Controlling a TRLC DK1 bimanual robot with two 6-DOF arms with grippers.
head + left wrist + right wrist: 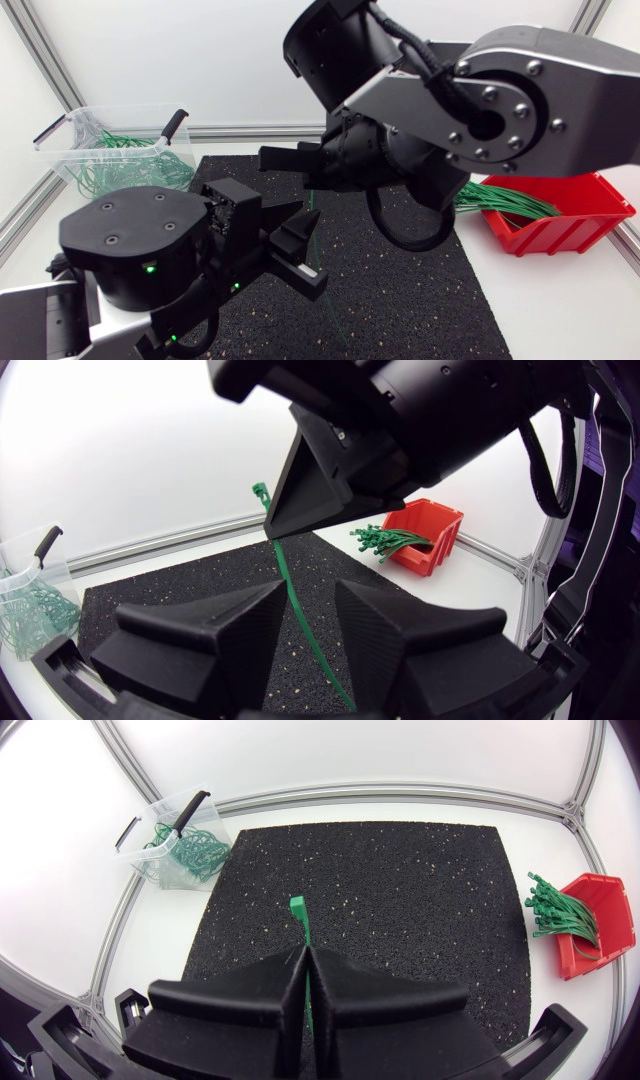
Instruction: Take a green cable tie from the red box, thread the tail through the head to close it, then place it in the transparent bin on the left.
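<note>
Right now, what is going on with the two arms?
The right gripper is shut on a green cable tie and holds it over the black mat. The left gripper is open, with the tie's strip hanging between its fingers, not gripped. It is not looped yet. More ties lie in the red box, and looped ones in the clear bin.

Robotics lab bench, white table (555, 850) framed by aluminium profile rails (400, 792), black speckled work mat (400, 890)
</note>
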